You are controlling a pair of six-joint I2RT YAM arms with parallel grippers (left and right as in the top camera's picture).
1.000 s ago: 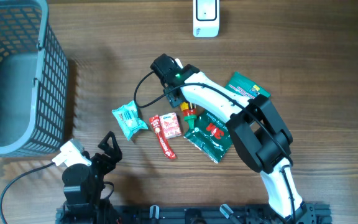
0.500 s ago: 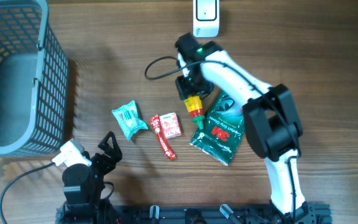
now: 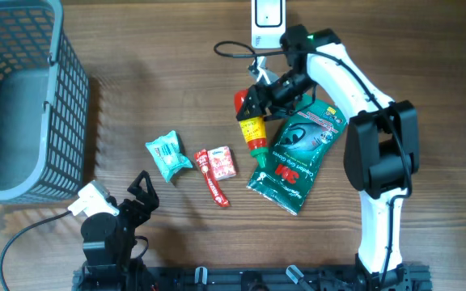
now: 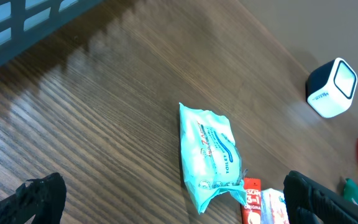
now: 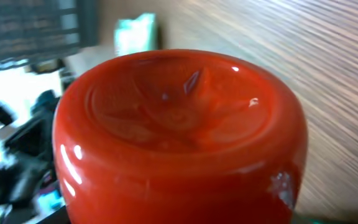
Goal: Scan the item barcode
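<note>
A sauce bottle (image 3: 252,127) with a red base, yellow label and green cap hangs tilted just below the white barcode scanner (image 3: 267,20). My right gripper (image 3: 259,100) is shut on the bottle's red end. In the right wrist view the glossy red base (image 5: 179,137) fills the picture and hides my fingers. My left gripper (image 3: 138,196) rests open near the front left edge of the table, holding nothing. In the left wrist view it (image 4: 176,202) frames a teal packet (image 4: 209,152), with the scanner (image 4: 332,87) farther off.
A grey mesh basket (image 3: 23,97) stands at the left. On the wood lie the teal packet (image 3: 168,155), a red sachet with a small pink box (image 3: 215,168) and a green bag (image 3: 294,158) under the bottle's cap end.
My right arm has carried the bottle up and to the right, toward the scanner, and tipped its red base upward. The left arm has not moved.
</note>
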